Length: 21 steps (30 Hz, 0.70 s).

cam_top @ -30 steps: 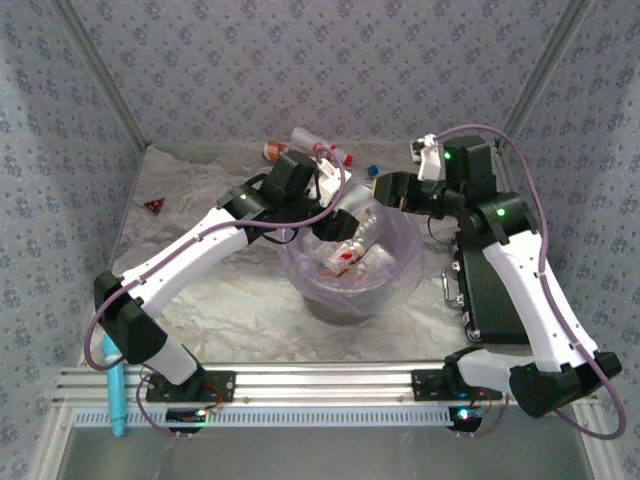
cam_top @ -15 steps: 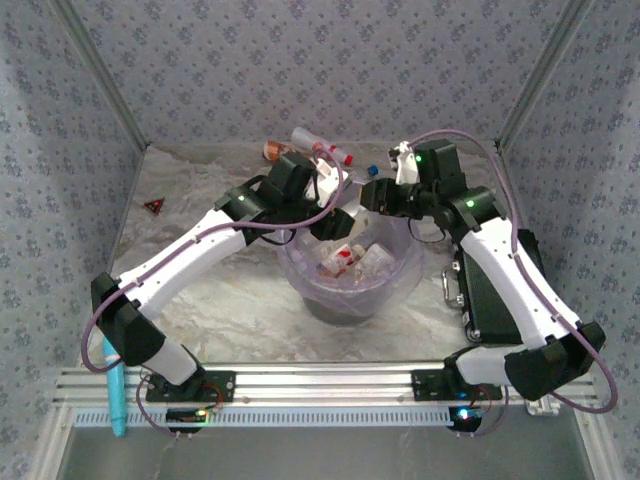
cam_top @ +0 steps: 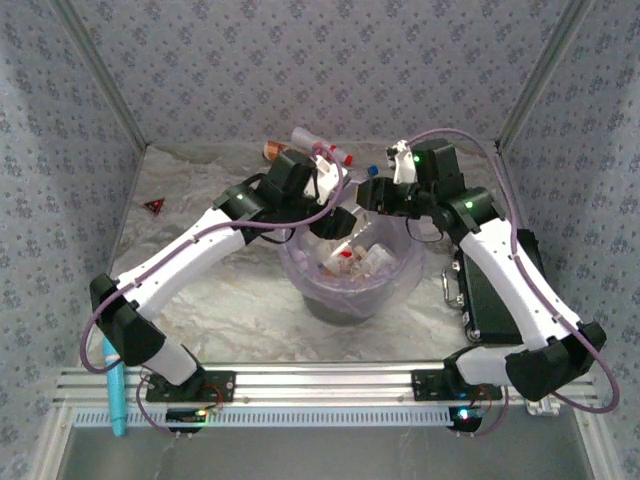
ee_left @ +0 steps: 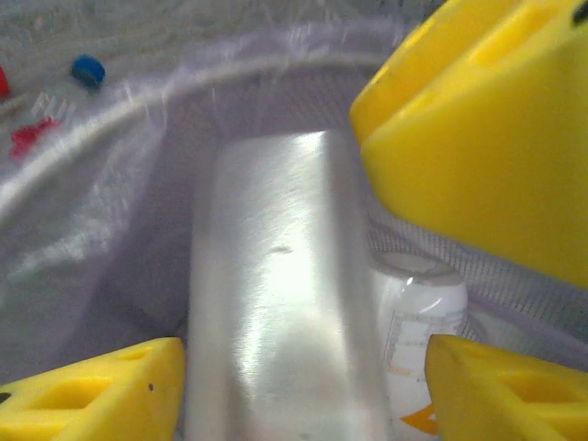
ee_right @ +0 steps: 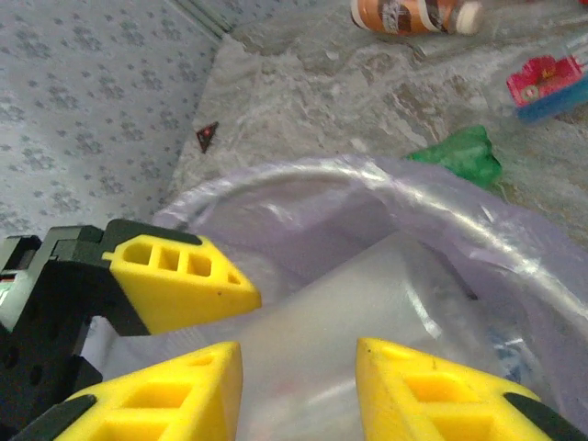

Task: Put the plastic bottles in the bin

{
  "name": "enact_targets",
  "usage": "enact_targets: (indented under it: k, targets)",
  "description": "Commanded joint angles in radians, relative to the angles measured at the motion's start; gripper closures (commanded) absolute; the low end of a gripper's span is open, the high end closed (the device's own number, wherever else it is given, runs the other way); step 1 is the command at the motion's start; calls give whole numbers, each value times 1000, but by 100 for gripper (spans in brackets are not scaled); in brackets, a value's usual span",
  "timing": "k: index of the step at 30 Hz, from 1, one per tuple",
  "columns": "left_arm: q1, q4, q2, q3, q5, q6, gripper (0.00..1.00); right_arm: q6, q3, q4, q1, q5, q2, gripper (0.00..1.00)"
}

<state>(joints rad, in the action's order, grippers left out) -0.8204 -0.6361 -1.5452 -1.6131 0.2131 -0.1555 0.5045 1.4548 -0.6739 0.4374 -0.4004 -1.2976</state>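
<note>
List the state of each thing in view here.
left gripper, open
right gripper, partly open
clear bottle, between the left gripper's fingers, over the bin
bin, upright, holding several bottles
orange-labelled bottle, lying on the table outside the bin
blue-capped bottle, lying on the table

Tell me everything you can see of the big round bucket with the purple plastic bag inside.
The big round bucket stands upright in the middle of the table. A translucent lavender plastic bag lines it and folds over its rim; a dark base shows below. Small plastic bottles with red labels lie inside. The left gripper and right gripper hang above its far rim.
</note>
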Motion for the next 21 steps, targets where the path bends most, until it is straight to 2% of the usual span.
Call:
enact_targets:
  k: [1, 6, 9, 11, 15, 21]
  targets:
    - [1, 0, 42, -107, 25, 31, 27, -33, 78, -56, -12, 8, 28, 57]
    - [22, -10, 63, -189, 38, 51, 20, -55, 90, -92, -72, 5, 58, 53]
    - [66, -10, 97, -222, 26, 83, 18, -65, 83, -119, -123, -10, 89, 51]
    - [132, 17, 127, -218, 5, 91, 18, -69, 73, -138, -161, -22, 110, 50]
    - [353, 78, 138, -191, 77, 37, 19, -73, 33, -167, -222, -38, 146, 49]
    - [519, 100, 22, -146, 205, -22, 20, -66, -51, -164, -245, -26, 186, 48]
